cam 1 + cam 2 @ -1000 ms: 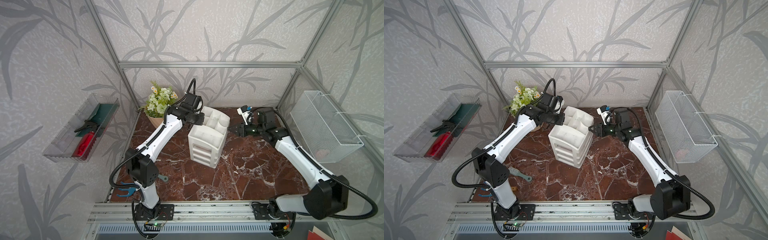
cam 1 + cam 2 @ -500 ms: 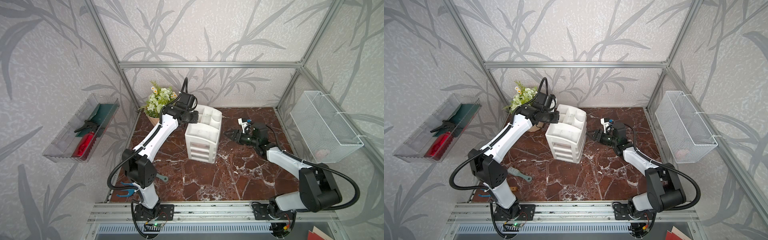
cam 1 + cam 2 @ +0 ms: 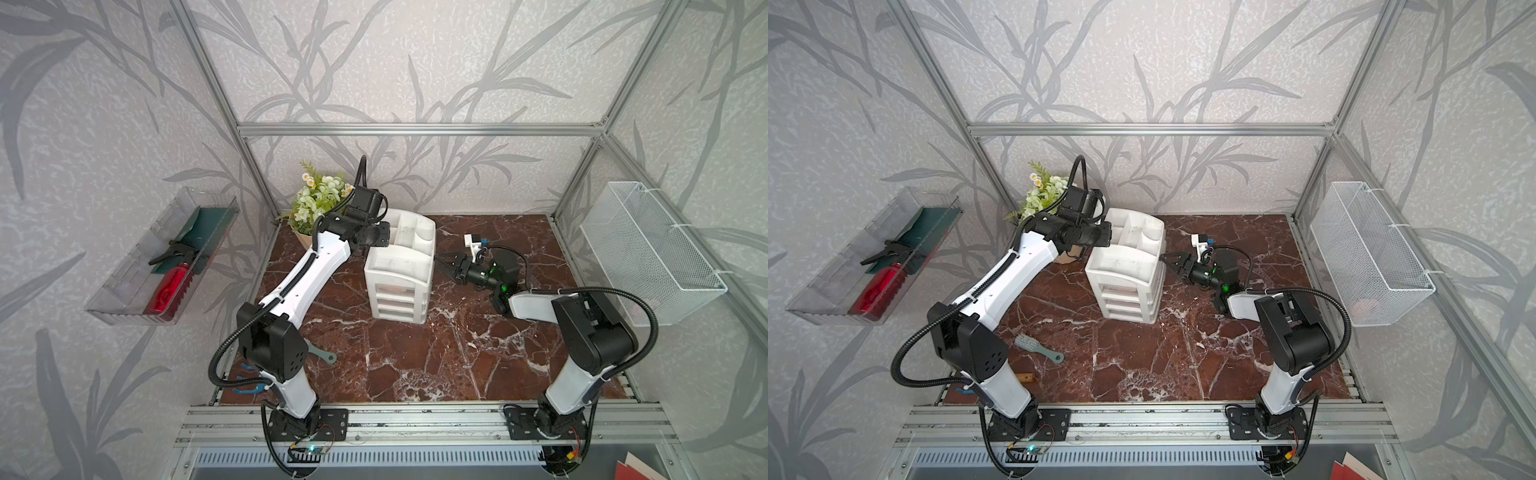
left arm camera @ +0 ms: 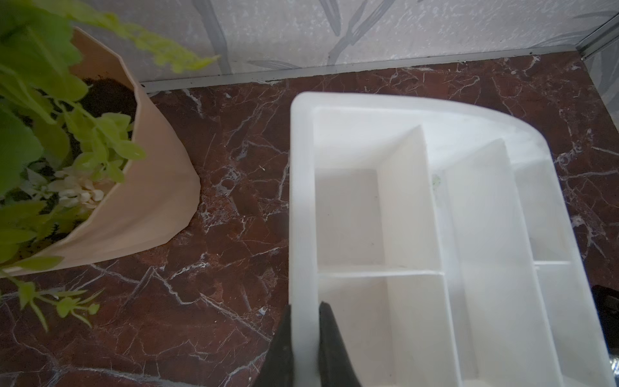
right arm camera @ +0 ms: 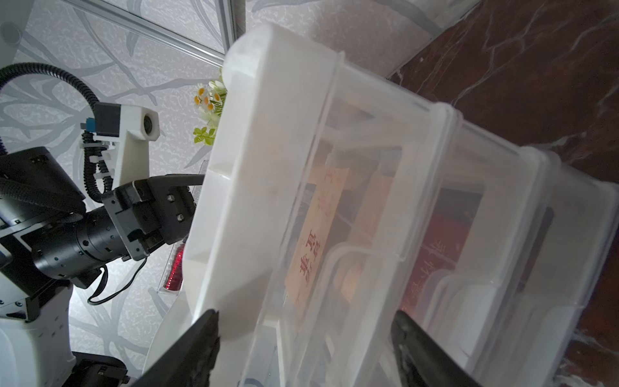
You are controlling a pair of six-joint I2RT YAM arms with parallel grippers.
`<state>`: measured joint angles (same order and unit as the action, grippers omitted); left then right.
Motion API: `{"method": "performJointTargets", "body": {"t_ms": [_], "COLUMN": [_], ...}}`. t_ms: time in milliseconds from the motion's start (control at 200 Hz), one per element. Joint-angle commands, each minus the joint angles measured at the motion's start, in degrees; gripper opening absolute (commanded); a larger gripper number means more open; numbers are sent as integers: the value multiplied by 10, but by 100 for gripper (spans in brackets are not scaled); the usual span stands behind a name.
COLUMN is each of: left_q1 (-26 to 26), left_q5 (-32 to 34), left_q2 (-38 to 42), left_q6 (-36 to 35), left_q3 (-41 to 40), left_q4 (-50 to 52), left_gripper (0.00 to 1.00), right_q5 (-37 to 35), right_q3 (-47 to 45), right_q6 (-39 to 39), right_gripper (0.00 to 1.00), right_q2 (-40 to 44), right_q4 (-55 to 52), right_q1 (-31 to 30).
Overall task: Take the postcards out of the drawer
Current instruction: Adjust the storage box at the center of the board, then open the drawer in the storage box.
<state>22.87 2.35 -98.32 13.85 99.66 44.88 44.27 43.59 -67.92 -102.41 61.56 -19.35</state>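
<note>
On the table (image 3: 415,365), in both top views: white drawer unit (image 3: 399,270) between the two arms. Left end effector (image 3: 385,237) clamped on the unit's top-tray rim. Right end effector (image 3: 441,264) spread wide and empty, tips just short of the unit's side. Drawers look shut.

Left wrist: left end effector (image 4: 304,306) nearly closed, pinching the tray's thin wall, one finger inside and one outside. Plant pot (image 4: 144,201) near, on the outer finger's side.

Right wrist: right end effector (image 5: 305,313) gaping, nothing held, unit directly ahead. Postcards inside, behind translucent drawer fronts: cream postcard (image 5: 318,234) ahead of the gap, red postcard (image 5: 438,241) seemingly a drawer farther from the tray.

Risks: a drawer pull could drag or tip the light unit if the thin-rim pinch slips. Wide fingers could shove the side wall. Smooth handles may slide free.

Writing: red Chinese characters on cream, pale ones on red, both too blurred to read. No brand visible.
</note>
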Motion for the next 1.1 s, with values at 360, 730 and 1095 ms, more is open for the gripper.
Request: {"method": "performJointTargets", "body": {"t_ms": [360, 730, 1095], "left_q1": [-3, -4, -4], "left_q5": [24, 15, 9], "left_q2": [2, 4, 5], "left_q6": [-16, -9, -10], "left_q3": [-27, -33, -34], "left_q4": [23, 15, 13], "left_gripper": [0, 0, 0], "right_q5": [15, 34, 36], "right_q3": [1, 10, 24], "right_q6": [-79, -48, -68], "right_gripper": [88, 88, 88], "right_q2": [-28, 2, -42], "right_q4": [168, 105, 138], "right_q1": [-20, -17, -28]}}
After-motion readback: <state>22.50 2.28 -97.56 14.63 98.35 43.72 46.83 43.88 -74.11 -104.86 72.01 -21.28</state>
